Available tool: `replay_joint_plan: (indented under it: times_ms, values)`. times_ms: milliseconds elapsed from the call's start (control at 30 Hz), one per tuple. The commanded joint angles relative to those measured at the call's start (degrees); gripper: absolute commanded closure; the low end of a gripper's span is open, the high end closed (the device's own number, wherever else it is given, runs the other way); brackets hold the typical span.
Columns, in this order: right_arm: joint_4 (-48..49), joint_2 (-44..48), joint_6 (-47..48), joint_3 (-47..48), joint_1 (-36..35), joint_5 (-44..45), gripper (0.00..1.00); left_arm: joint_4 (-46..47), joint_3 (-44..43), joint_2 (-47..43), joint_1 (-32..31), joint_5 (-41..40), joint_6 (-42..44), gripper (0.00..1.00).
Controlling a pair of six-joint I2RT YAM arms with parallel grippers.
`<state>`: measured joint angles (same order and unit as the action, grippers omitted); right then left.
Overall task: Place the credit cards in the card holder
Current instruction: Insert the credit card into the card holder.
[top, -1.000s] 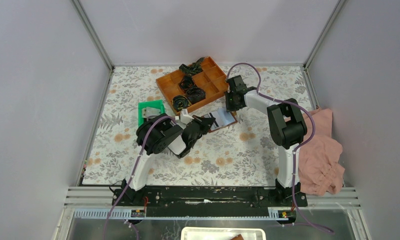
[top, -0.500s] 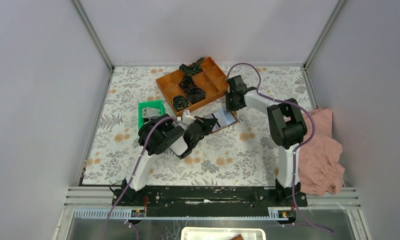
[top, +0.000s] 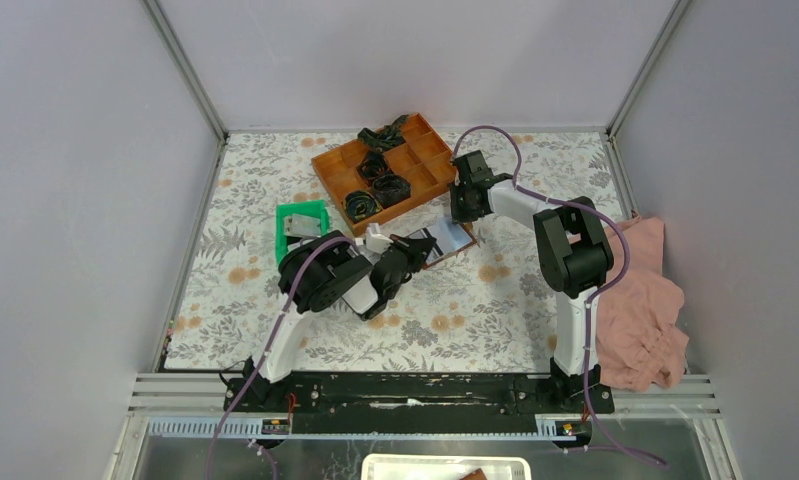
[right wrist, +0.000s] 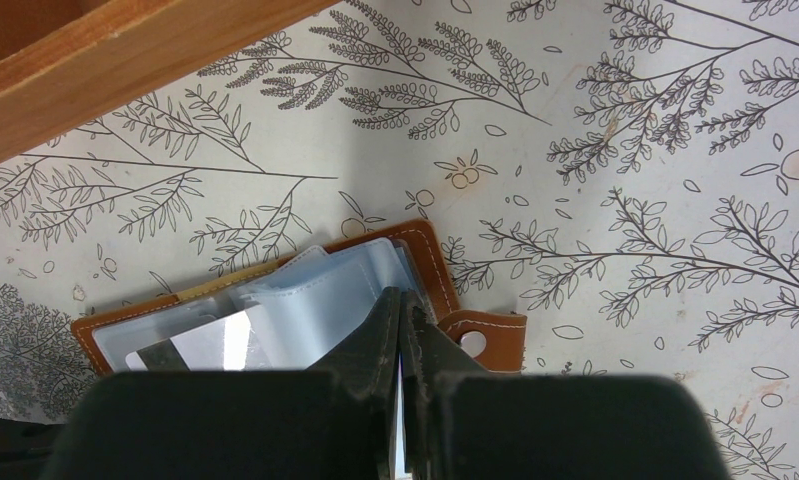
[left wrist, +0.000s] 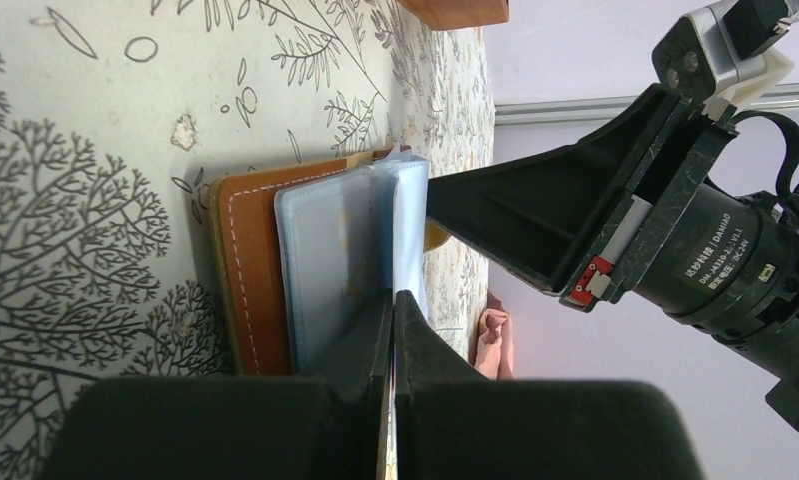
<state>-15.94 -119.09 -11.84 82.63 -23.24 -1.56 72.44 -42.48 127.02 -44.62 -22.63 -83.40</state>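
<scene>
Partway through, by my read. The small brown leather-like folding card holder (top: 443, 243) lies open on the floral desk (top: 455, 300), just in front of the orange compartment tray (top: 322, 172), with its pale blue plastic sleeves fanned up. One silvery credit card with a dark stripe (right wrist: 200, 348) already sits in a sleeve. Something grey in the green plastic tray (top: 282, 225) may be more cards waiting, but I can't tell.

The left fingers (left wrist: 365, 350) are pressed together at the sleeves' near edge, with a thin pale sheet between them. Whether it's a card or a sleeve, I can't say. The right fingers (right wrist: 375, 340) are together too, pinching a leaf on the snap-tab side. What's left, I judge, is seating this sheet and fetching any remaining cards.
</scene>
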Motion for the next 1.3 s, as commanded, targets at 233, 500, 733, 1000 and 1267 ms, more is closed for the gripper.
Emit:
replay_joint_plan:
  times_ms: [233, 500, 733, 1000, 1267]
  values:
    - [-5.3, -2.6, -0.4, -3.1, -0.2, 1.2, 0.97, -9.0, -1.8, -1.9, -1.7, -3.2, 0.2, 1.0]
    - [-6.3, -1.1, -0.6, -3.3, -0.2, 1.7, 0.95, -13.0, -3.3, -2.1, -2.7, -3.8, 0.3, 1.0]
    - [-6.3, -1.1, -0.8, -3.9, -0.2, 1.7, 0.95, -16.8, -5.8, -2.4, -3.8, -4.0, 1.8, 0.98]
    - [-5.9, -1.0, -1.1, -4.2, -0.2, 1.5, 0.94, -20.6, -6.6, -3.3, -4.4, -2.9, 2.6, 0.82]
    - [-5.9, -0.7, -1.2, -4.2, -0.2, 1.5, 0.94, -23.8, -4.7, -6.3, -4.8, -3.0, 3.8, 0.66]
